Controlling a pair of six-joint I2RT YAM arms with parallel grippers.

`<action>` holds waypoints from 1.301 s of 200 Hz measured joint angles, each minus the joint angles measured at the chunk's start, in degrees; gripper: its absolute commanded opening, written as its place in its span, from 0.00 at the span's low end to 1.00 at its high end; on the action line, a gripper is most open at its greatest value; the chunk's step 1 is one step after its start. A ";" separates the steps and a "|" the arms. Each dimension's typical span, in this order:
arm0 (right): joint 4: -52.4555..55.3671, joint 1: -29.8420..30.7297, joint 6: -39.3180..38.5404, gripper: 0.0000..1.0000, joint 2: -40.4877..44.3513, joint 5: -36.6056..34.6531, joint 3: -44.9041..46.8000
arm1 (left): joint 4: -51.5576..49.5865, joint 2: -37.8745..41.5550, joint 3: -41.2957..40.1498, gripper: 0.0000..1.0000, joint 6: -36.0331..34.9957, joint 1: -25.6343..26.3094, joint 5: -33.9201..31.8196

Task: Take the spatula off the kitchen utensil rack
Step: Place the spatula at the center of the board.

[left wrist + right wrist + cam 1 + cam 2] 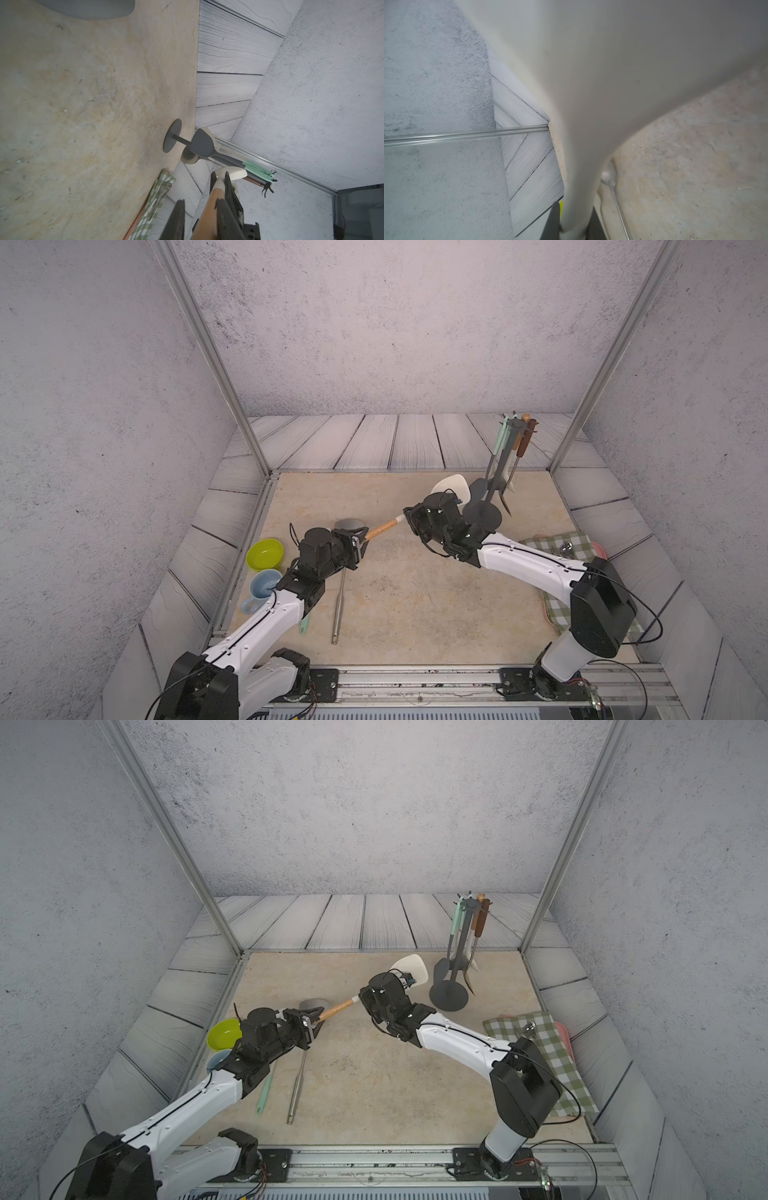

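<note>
The spatula (382,527) is held off the rack (484,516), near its base. The wooden handle is clamped by the left gripper (360,544) and the white neck by the right gripper (574,226), whose fingertips are hidden in both top views.

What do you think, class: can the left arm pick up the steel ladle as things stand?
Probably not yet. The steel ladle lies just beneath the left gripper, but that gripper is shut on the spatula, so it is occupied.

Speckled grey walls (374,323) — pale plank skirting (374,443), beige floor (415,593).
</note>
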State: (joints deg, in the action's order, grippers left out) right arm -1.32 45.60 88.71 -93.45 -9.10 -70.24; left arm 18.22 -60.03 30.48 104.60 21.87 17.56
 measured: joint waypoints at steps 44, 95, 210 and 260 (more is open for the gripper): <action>2.16 0.37 -0.92 0.00 0.00 -0.17 -0.85 | -3.43 2.84 0.00 0.46 -1.11 -0.13 -0.17; 13.60 0.66 -12.66 0.00 0.00 -2.69 -1.03 | -21.97 12.63 1.51 0.99 -15.04 -3.21 -1.03; 33.40 2.51 -29.88 0.00 -17.49 14.25 -12.13 | -37.51 27.21 1.99 0.99 -53.86 -5.27 -22.40; 38.47 5.55 -30.97 0.00 -22.49 17.86 -19.65 | -36.06 33.46 -2.93 0.99 -59.08 -5.38 -26.16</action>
State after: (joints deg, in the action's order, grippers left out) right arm 37.15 51.16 57.74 -115.94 8.75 -89.89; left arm -17.85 -26.57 27.55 45.52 16.49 -8.60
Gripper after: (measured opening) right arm 0.183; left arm 0.992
